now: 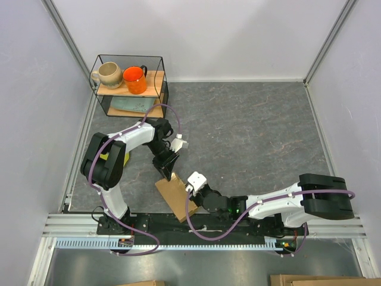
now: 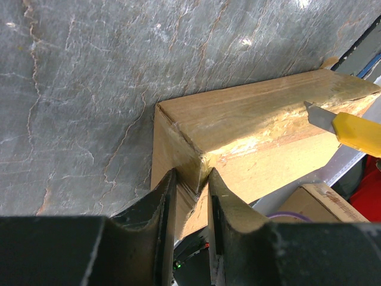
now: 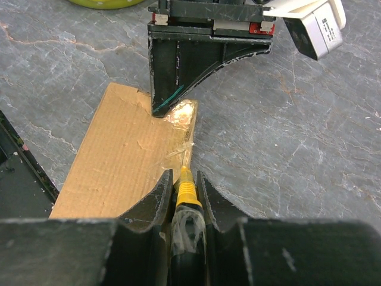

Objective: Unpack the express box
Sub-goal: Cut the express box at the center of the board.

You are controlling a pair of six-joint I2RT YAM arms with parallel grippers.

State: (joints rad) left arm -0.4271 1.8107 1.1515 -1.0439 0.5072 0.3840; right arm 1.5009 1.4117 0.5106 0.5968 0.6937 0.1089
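Cardboard sits between the two arms: the express box (image 1: 177, 199) lies on the grey worktop (image 1: 250, 131), directly under the left tool (image 2: 190, 185) and just ahead of the right tool (image 3: 181, 179). The left tool's jaws stand narrow, pinching the box's far corner between them. The right tool is clamped on a yellow utility knife (image 3: 186, 193), the handle caught between both fingers. The blade points forward from the tool to the shiny taped edge of the box, close to the left tool. Well beyond the left tool, a wire shelf (image 1: 162, 89) carries a beige mug (image 1: 110, 74) and an orange mug (image 1: 135, 79).
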